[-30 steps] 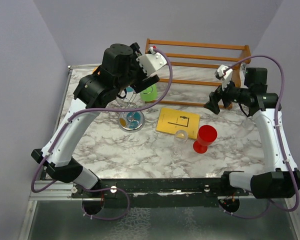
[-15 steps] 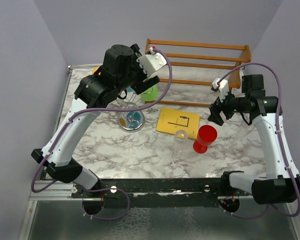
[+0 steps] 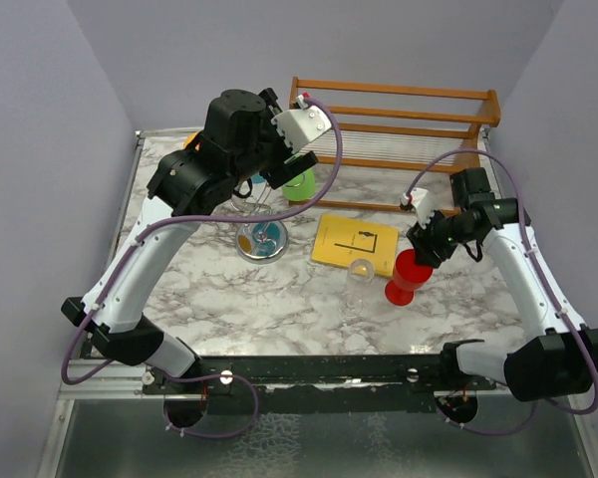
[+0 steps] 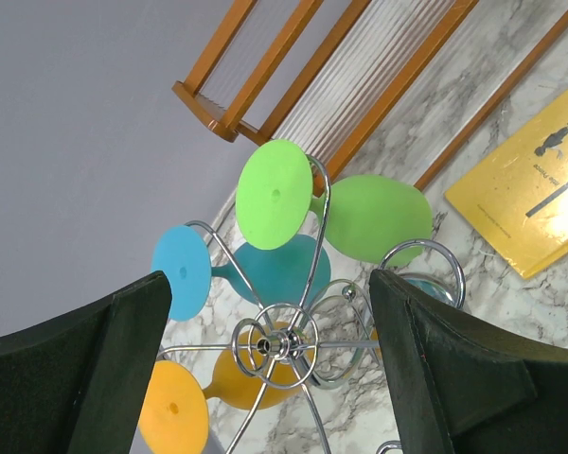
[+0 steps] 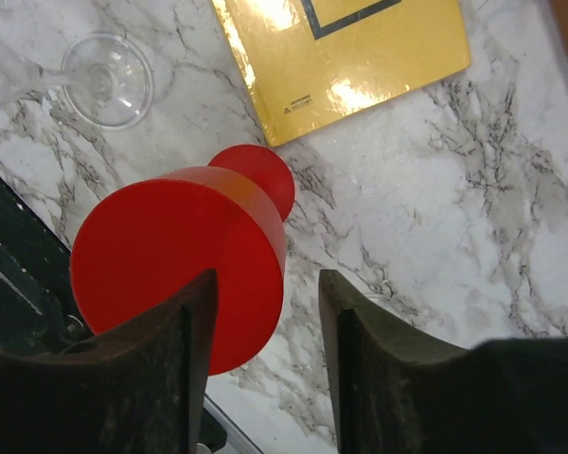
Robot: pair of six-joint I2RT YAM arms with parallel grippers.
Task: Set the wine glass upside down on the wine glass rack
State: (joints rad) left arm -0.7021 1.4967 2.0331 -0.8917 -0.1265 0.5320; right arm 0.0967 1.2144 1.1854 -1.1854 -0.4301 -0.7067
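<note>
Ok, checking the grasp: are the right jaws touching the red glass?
Cannot tell. Right wrist view: one jaw hides part of the red glass rim; marble shows between the glass and the other.

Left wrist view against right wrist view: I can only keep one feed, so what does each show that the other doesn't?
Only the left wrist view shows the wine glass rack with a green glass, a blue glass and an orange glass hanging on it, and the wooden rack beyond. Only the right wrist view shows the red glass standing upright and the clear glass near it. Both show the yellow booklet and the marble table.
</note>
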